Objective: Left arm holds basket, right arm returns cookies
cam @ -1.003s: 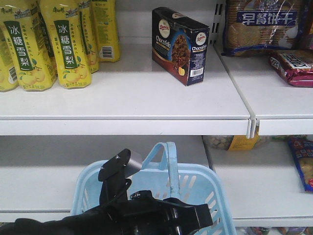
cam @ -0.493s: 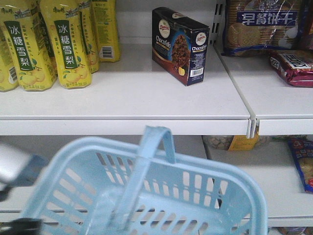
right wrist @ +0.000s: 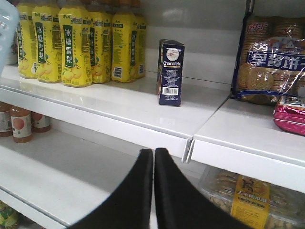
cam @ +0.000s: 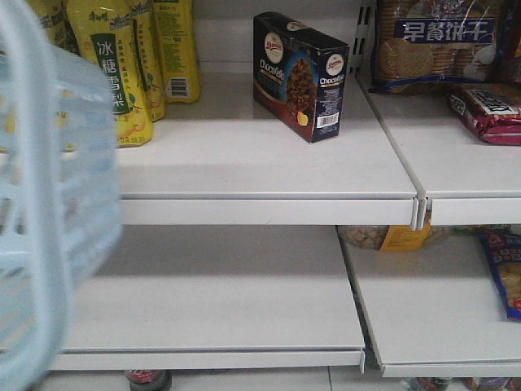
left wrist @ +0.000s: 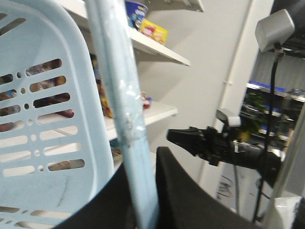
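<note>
Upright on the white upper shelf stands the cookies box, dark navy with a chocolate cookie picture, a round white logo and a barcode on its near end. It sits free of both arms, turned at an angle, with yellow drink bottles to its left and a clear blue-labelled biscuit bag on the neighbouring shelf to its right. A red packet lies in front of that bag.

Along the left edge of the front view, the light blue basket shows, blurred, its slotted side facing the camera and covering part of the bottles.

From the left wrist view, the left gripper has its black fingers closed around one arched basket handle, which runs up between them. The basket's slotted wall hangs just beside it. Beyond, the right arm reaches sideways in mid-air, well apart from the basket.

From the right wrist view, the right gripper has its two black fingers pressed together with nothing between them, low in front of the shelf edge. The cookies box stands well beyond it, barcode end facing the camera.
</note>
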